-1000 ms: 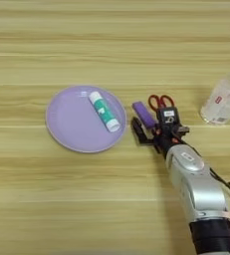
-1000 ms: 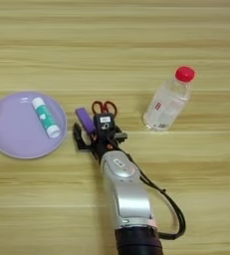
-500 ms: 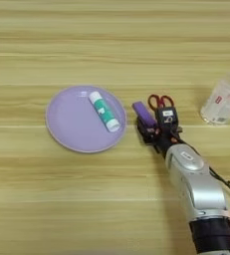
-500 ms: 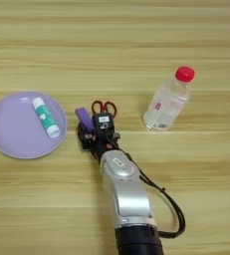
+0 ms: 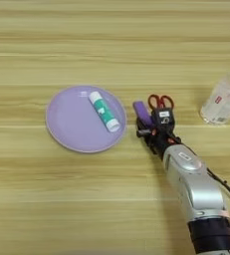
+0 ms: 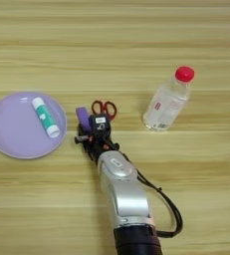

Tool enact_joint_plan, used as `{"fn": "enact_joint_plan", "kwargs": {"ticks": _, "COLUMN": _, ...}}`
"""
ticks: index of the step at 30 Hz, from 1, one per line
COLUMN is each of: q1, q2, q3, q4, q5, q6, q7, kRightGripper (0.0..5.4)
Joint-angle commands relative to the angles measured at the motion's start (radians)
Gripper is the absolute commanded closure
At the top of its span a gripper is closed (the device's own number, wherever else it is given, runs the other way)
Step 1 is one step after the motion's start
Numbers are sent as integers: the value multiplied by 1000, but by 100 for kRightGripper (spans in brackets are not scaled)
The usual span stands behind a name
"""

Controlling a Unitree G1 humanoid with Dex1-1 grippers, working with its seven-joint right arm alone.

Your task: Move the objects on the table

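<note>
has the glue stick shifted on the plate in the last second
No. The glue stick lies at the same slant on the right half of the lavender plate, no nearer the purple block than before.

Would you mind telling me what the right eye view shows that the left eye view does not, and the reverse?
Only the right eye view shows the whole clear bottle with its red cap; the left eye view cuts it at the right edge. Only the left eye view shows bare table to the left of the lavender plate. Both show the glue stick lying on the plate, and the purple block and red-handled scissors beside the right gripper.
</note>
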Motion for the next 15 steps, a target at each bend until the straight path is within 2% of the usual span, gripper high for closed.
{"fn": "enact_joint_plan", "kwargs": {"ticks": 1, "q1": -20, "q2": -12, "q3": 2, "q4": -10, "q5": 2, "q6": 8, "q7": 0, "kRightGripper": 399}}
{"fn": "enact_joint_plan", "kwargs": {"ticks": 15, "q1": -16, "q2": -3, "q3": -1, "q4": -28, "q5": 17, "q6": 1, "q7": 6, "kRightGripper": 399}}
